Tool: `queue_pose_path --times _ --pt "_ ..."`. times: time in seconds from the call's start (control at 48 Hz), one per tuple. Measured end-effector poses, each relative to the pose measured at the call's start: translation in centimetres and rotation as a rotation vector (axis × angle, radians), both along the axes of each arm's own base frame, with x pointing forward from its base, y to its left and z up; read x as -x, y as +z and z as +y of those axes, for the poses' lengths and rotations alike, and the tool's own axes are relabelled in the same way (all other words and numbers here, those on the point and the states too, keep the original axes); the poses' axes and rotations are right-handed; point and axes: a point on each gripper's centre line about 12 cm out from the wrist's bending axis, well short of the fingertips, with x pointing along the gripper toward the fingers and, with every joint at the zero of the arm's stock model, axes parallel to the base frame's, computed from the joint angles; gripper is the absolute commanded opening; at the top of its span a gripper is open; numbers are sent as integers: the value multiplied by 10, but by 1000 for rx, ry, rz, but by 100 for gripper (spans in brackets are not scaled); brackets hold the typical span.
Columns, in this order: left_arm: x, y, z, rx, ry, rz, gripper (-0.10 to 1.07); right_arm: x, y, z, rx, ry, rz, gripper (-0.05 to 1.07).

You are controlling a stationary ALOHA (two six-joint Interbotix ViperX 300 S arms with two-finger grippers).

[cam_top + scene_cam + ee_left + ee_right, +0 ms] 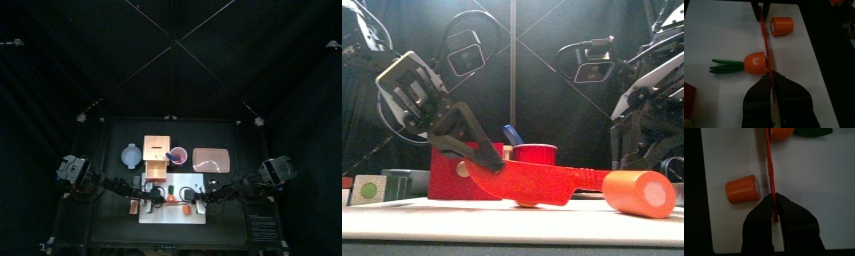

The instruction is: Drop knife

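Knife (765,37) is pinched at both ends, the left end effector (771,80) closed on one end and the right end effector (774,210) closed narrow on the other, so the red blade spans between them just above the white board (817,173) near the worktop's front edge. In the wrist views it runs between the pieces of the cut carrot: the leafy half (745,62) on one side of the blade, the stub (783,26) on the other. The release looks like the step in hand, and the drop calls for both grips to open, letting it fall flat on the board.
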Motion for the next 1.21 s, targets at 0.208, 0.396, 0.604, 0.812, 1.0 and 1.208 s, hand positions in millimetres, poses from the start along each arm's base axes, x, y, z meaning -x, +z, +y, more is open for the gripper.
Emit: queue_pose_path --times 0.208,0.396,0.604,0.812,1.0,1.208 --pt "1 12 0 8 -2 -27 35 0 17 1 -12 7 -49 15" --pt "0 21 -1 16 -2 -51 35 3 25 0 -18 5 -69 15" --pt "-3 31 -10 25 -25 -81 35 1 28 2 -21 6 -75 15" --pt "-6 41 -16 36 -36 -109 35 1 35 2 -16 7 -84 15" --pt "-10 54 -20 38 -54 -177 35 4 49 5 -17 10 -105 15" --pt "0 49 -53 46 -139 -196 35 0 64 27 -44 65 -152 15"
